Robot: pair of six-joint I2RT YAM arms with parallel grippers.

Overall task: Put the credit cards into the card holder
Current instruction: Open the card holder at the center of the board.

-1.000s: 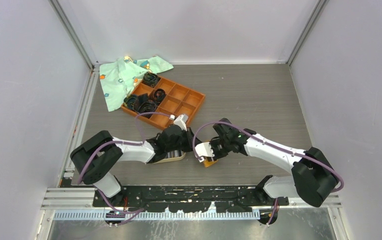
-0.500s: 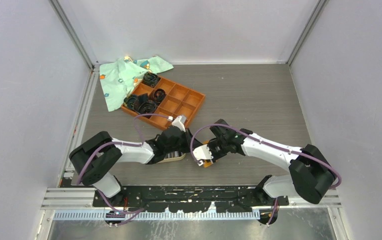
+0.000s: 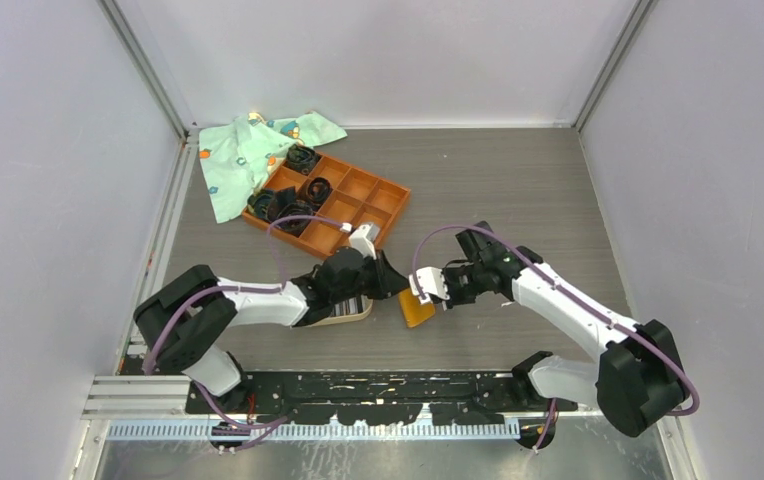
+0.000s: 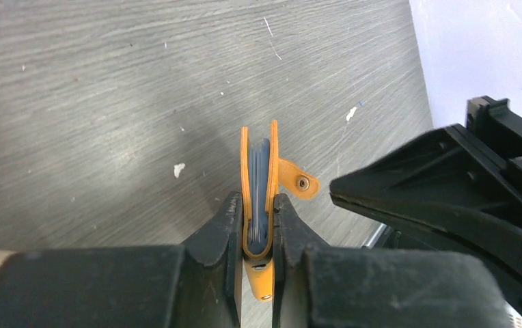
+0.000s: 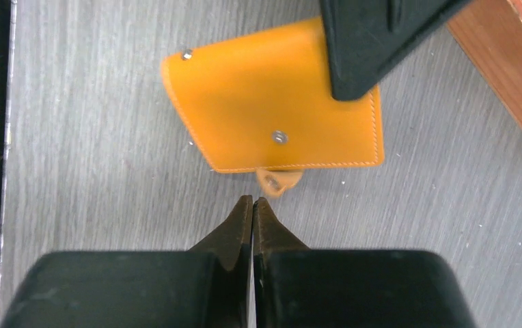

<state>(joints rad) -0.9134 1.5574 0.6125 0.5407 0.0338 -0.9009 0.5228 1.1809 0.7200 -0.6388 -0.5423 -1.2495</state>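
Count: one small flat orange leather-like card holder (image 4: 258, 171), folded, held up near the table's front middle, snap tab hanging loose. Left gripper (image 4: 257, 213) is clamped on its lower fold, a finger against each orange face. Grey layers show between the flaps; cards or pockets, cannot tell. Right gripper (image 5: 253, 202) sits just beside the tab, tips pressed together, holding nothing. Striped credit cards (image 3: 350, 305) lie in one tan-rimmed dish (image 3: 356, 318), number unreadable. One orange-brown compartment tray (image 3: 378, 205); one green patterned cloth (image 3: 233, 160). Surface: grey wood-grain table (image 3: 498, 190); pale walls, metal corner posts
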